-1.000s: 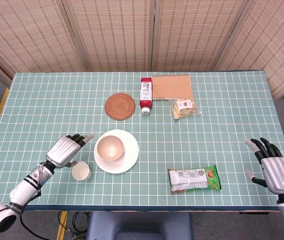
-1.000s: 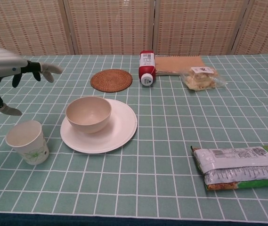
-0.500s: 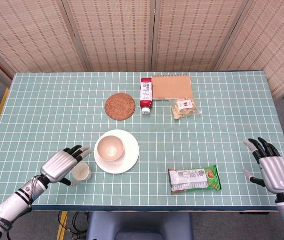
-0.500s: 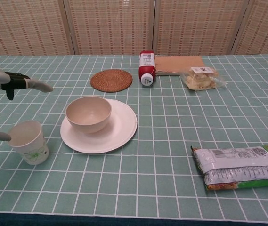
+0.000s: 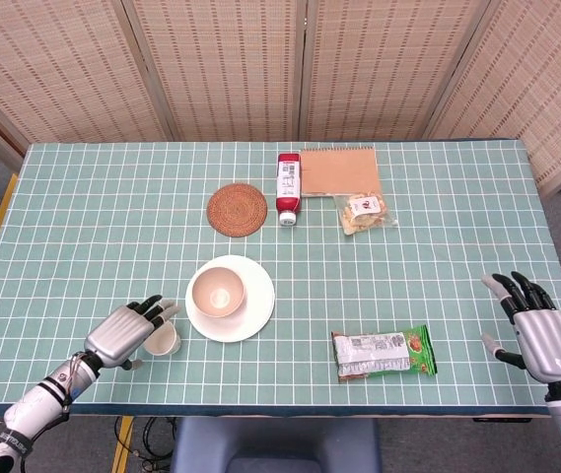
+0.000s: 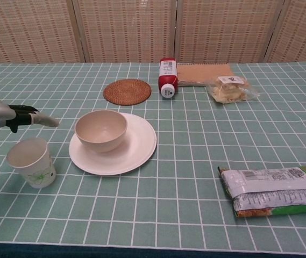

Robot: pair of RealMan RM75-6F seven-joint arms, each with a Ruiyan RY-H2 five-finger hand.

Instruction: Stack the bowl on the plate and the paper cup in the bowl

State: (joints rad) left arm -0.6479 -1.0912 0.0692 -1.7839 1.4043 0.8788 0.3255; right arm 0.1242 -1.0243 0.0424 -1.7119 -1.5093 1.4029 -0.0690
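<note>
Cup upright near front-left corner of surface, beside plate holding bowl. My left hand just left of cup, fingers spread, empty. Right hand far off, open.

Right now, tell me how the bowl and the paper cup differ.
The bowl is wide, shallow and plain beige; the paper cup is narrower, taller and white with a green print. The bowl sits on the plate; the paper cup stands on the table beside it. Both are upright, with nothing visible inside.
</note>
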